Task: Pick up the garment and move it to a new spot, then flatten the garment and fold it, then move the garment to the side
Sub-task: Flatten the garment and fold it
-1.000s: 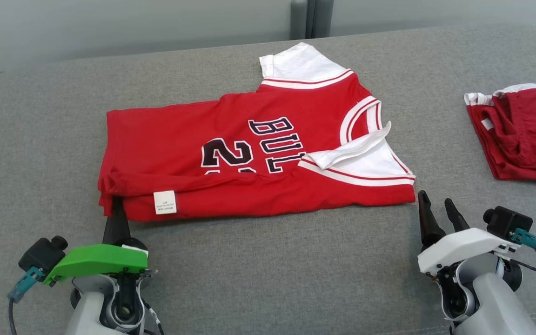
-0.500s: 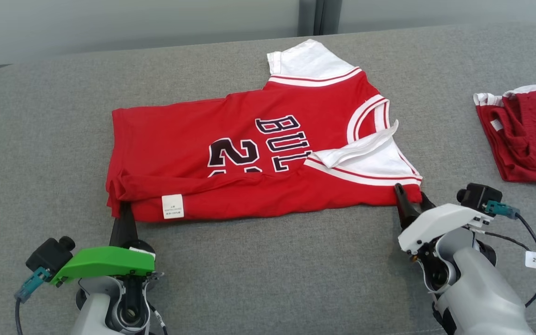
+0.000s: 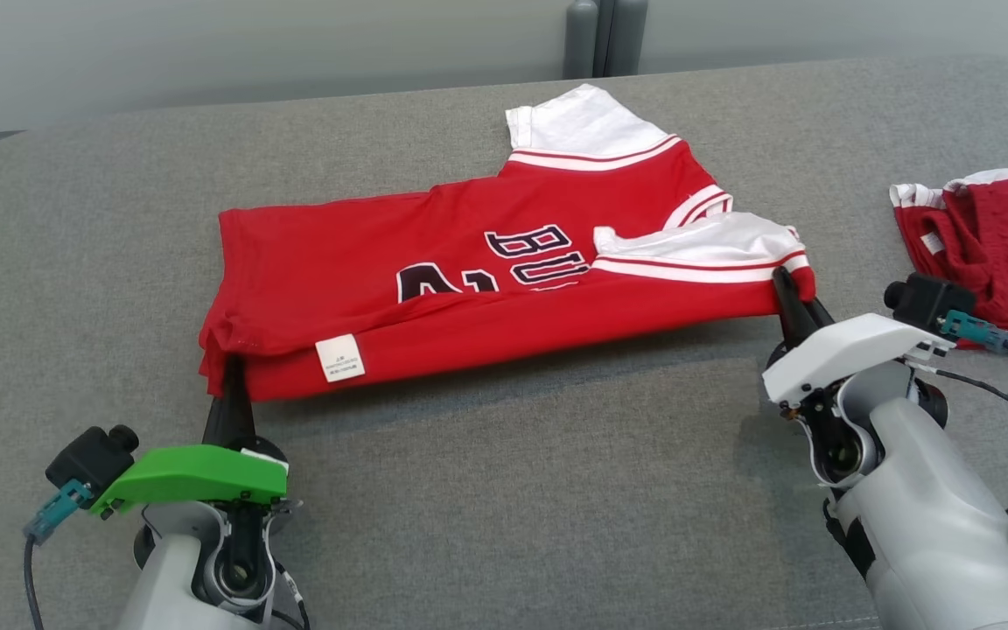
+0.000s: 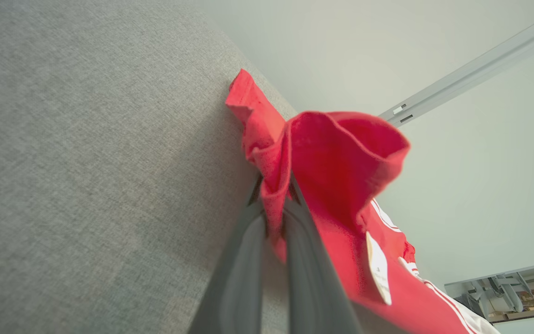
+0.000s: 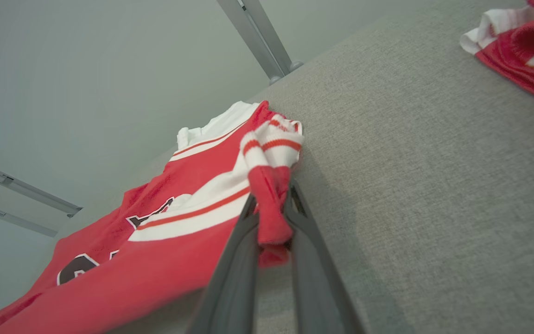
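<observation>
The garment [image 3: 469, 289] is a red jersey with white sleeves, white-and-red trim and dark lettering, lying across the grey cushion with its near long edge raised off the surface. My left gripper [image 3: 226, 367] is shut on the garment's near left corner [image 4: 274, 185], red cloth bunched between the fingers. At the near right corner, my right gripper [image 3: 794, 289] is shut on the red fabric by the striped sleeve [image 5: 271, 208]. A white label [image 3: 339, 358] hangs on the lifted edge. The far sleeve [image 3: 574, 122] rests flat.
A second red-and-white garment [image 3: 985, 245] lies crumpled at the right edge of the grey cushion [image 3: 504, 490], close behind my right wrist camera. Bare cushion stretches along the near side and to the left. A pale wall with a grey post [image 3: 605, 35] stands behind.
My right gripper moved forward from beside the garment's right corner, shut on it and lifted; the near edge now hangs between both grippers and folds over the lettering. The left gripper kept its hold.
</observation>
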### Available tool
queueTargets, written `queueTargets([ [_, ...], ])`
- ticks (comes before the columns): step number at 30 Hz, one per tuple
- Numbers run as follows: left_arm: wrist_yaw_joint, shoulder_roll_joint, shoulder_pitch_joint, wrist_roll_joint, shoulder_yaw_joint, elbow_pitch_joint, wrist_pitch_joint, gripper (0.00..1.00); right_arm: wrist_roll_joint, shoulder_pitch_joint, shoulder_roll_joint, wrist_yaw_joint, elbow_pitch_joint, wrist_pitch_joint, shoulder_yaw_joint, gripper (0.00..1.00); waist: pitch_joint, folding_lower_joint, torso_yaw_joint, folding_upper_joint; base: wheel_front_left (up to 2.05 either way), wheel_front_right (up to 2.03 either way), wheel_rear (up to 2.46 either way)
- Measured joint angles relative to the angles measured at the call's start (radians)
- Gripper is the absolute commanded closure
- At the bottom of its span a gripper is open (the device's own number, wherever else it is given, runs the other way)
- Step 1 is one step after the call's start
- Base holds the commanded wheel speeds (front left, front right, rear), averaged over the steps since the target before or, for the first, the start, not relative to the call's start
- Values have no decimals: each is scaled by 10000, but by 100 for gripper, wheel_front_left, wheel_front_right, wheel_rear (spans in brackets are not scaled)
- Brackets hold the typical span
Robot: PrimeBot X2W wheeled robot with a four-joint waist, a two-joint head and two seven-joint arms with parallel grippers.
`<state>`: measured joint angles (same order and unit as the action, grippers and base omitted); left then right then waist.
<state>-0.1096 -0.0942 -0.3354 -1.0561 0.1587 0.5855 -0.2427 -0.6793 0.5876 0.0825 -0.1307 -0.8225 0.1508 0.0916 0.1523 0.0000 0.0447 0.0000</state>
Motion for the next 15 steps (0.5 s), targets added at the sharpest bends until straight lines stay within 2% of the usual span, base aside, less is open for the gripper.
queueTargets([
  [9, 123, 157, 1057, -211, 253, -268, 366, 100, -21, -1891, 474, -12, 1927, -173, -523, 100, -148, 0, 33, 0, 0, 0, 0],
  [15, 487, 245, 1918, -401, 481, -566, 779, 100, 320, -3631, 203, -12, 3210, -251, -1336, 100, -209, 0, 131, 0, 0, 0, 0],
])
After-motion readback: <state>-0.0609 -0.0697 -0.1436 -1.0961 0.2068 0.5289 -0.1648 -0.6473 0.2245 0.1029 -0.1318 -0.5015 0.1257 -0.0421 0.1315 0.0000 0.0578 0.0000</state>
